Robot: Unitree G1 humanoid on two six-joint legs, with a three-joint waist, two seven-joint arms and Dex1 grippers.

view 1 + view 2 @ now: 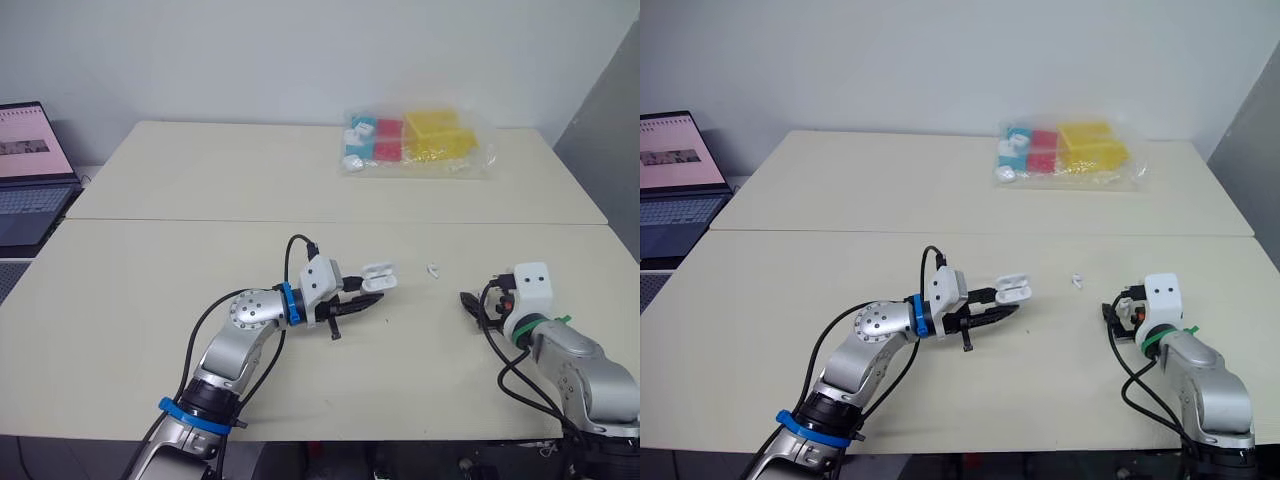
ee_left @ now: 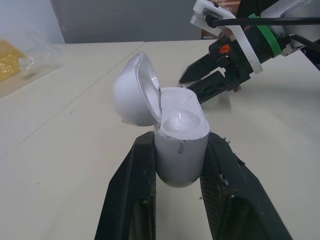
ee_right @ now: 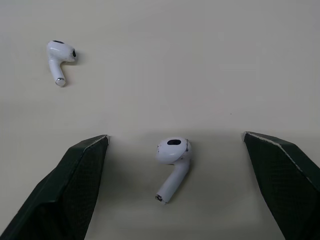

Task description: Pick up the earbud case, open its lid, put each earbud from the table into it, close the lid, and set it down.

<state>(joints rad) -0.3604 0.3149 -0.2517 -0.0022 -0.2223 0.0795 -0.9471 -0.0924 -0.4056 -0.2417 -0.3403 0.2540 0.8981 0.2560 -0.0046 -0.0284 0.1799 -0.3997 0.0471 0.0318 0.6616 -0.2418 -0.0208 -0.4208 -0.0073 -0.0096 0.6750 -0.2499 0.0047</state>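
**Case held open; right hand positioned over first earbud**

The earbud case [image 2: 181, 150] is off the tabletop [image 1: 180, 270], clamped by its lower body between the two fingers of the left hand [image 1: 368, 293]. It stands upright in the grasp, with its lid [image 2: 134, 92] swung back on the hinge and the top face exposed. Pick-up and lid opening are judged complete. Loading is the step in hand.

Both earbuds lie on the tabletop to the robot's right of the case. The near earbud [image 3: 172, 162] lies directly below the right hand [image 1: 470, 305], between its two fingers, which are spread wide and grip nothing. Its stem, the long axis, runs roughly across the line joining the fingers, slightly slanted, so closure would bear on the narrow sides of the earbud. The far earbud [image 1: 433, 270] lies apart from it, between the right hand and the case.

The right hand is the nearer, and the left is occupied. The coming move calls for a straight descent and closure, then a carry toward the robot's left to the open case. Risk: the small, smooth earbud may roll or slip during closure.

A clear bag [image 1: 415, 142] of coloured items sits at the far side of the tabletop.
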